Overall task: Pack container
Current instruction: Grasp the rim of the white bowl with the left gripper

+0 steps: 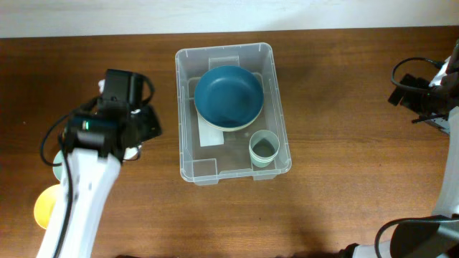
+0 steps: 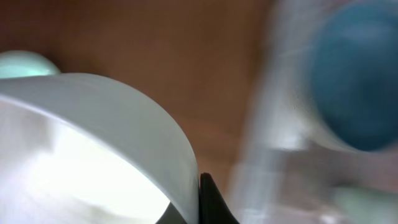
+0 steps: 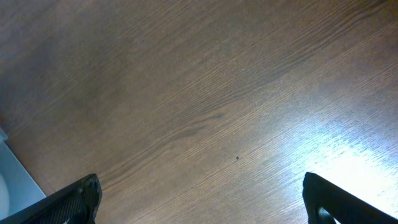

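In container [image 1: 188,154]: blue bowl [image 1: 229,97], green cup [image 1: 263,148]. L gripper [image 1: 140,136] clamped on white bowl [image 2: 93,124] rim; R gripper [image 3: 199,205] fingers spread, empty.

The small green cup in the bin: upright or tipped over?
Upright. From overhead the cup shows its round open mouth facing up, standing on the floor of the bin near the blue bowl.

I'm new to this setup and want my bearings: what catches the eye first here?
The clear container at the centre of the table holds a blue bowl and a pale green cup. To its left, the left gripper is shut on the rim of a white bowl, which fills the left wrist view. The right gripper hangs open over the wood.
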### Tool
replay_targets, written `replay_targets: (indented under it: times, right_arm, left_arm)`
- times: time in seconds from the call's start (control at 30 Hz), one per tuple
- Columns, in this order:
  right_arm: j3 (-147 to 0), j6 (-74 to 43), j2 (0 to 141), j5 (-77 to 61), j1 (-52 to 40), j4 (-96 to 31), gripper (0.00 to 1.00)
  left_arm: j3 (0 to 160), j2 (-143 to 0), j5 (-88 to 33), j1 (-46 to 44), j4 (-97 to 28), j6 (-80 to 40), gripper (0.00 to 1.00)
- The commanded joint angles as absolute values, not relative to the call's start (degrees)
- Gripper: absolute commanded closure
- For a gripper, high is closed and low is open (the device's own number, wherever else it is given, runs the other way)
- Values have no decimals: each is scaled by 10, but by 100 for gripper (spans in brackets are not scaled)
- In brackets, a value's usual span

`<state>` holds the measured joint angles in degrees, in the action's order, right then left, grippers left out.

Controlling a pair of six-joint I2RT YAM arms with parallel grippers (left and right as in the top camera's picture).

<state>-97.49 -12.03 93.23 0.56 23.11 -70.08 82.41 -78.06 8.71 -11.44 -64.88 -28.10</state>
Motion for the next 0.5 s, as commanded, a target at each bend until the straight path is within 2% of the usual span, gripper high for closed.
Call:
replay_targets:
  times: [0.0, 0.2, 0.47]
  right_arm:
    - [-973, -125, 934, 4, 233, -701, 1]
    - [-973, -125, 934, 4, 233, -701, 1]
    - [-973, -125, 934, 0, 233, -701, 1]
  left_arm:
    - [842, -744, 84, -205, -605, -293, 99]
    - [842, -802, 82, -333, -562, -293, 99]
    - [842, -934, 49, -382, -566, -291, 99]
